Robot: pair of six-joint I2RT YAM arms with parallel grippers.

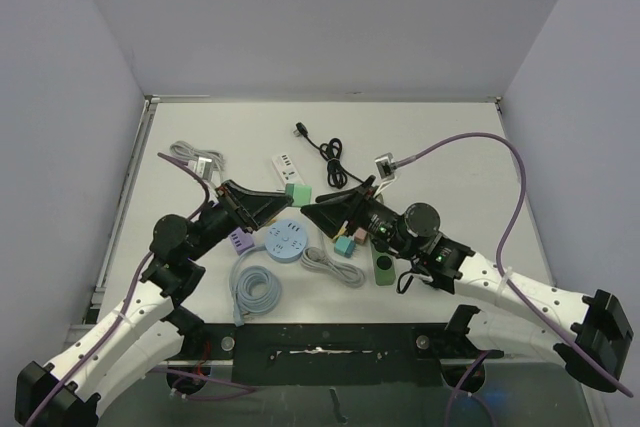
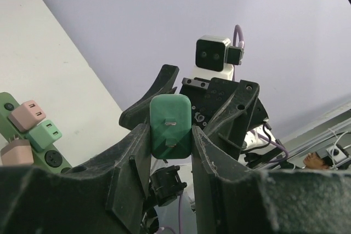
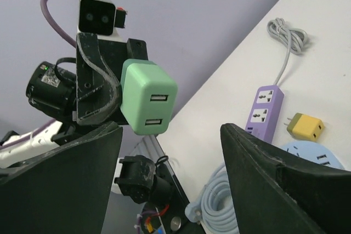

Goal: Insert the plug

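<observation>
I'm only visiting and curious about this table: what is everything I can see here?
charger: one, mint green, held aloft
round socket hub: one, pale blue, centre, coiled blue cord beside
purple strip: one, purple, left of hub
yellow plugs: two, yellow, one beside purple strip, one right of hub
white strip: one, white, behind hub
black cable: one, black, far centre
green strip: one, dark green, right of hub, small plugs in it
grey cords: two, grey, far left and near centre
left gripper: one, black, shut on charger
right gripper: one, black, open, facing charger
</observation>
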